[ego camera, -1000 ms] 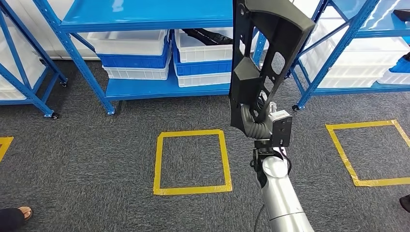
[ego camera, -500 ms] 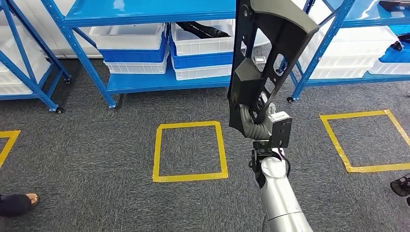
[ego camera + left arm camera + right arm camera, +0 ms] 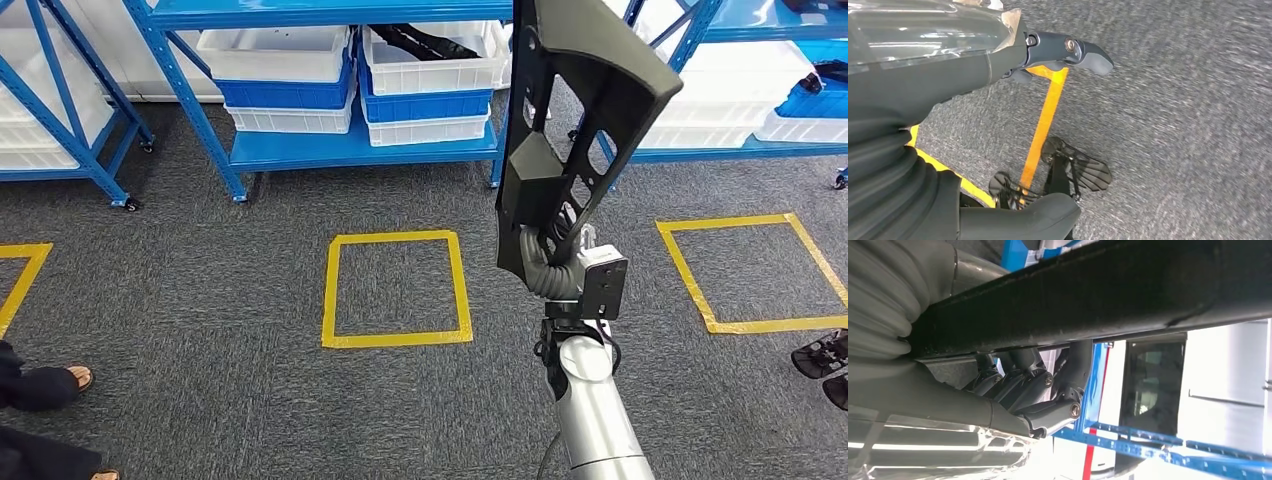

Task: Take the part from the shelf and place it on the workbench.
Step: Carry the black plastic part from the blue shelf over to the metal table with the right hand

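Since a second ago our whole view has swung, so the shelves and floor markings sit shifted in the picture, while our right hand (image 3: 548,262) still carries the part (image 3: 575,120) upright in front of us. We see the fingers (image 3: 1020,385) curled up around the dark edge of that part in the right wrist view, clamped on it near its lower end. It is a long black plastic panel with cut-out openings, standing almost vertical above the silver right arm (image 3: 592,410), its top end reaching past the upper edge of the head view. Our left hand (image 3: 998,65) hangs over the grey carpet (image 3: 200,300), its fingers spread with nothing between them. Beside the held part, a yellow tape square (image 3: 397,290) marks the floor, and a second one (image 3: 760,272) lies on our right. Beyond them stands the blue shelf (image 3: 360,150), stacked with white and blue bins (image 3: 430,70), one holding a dark piece. At the lower left edge we see a person's sandalled foot (image 3: 45,385); black mechanical feet stand at the right edge.
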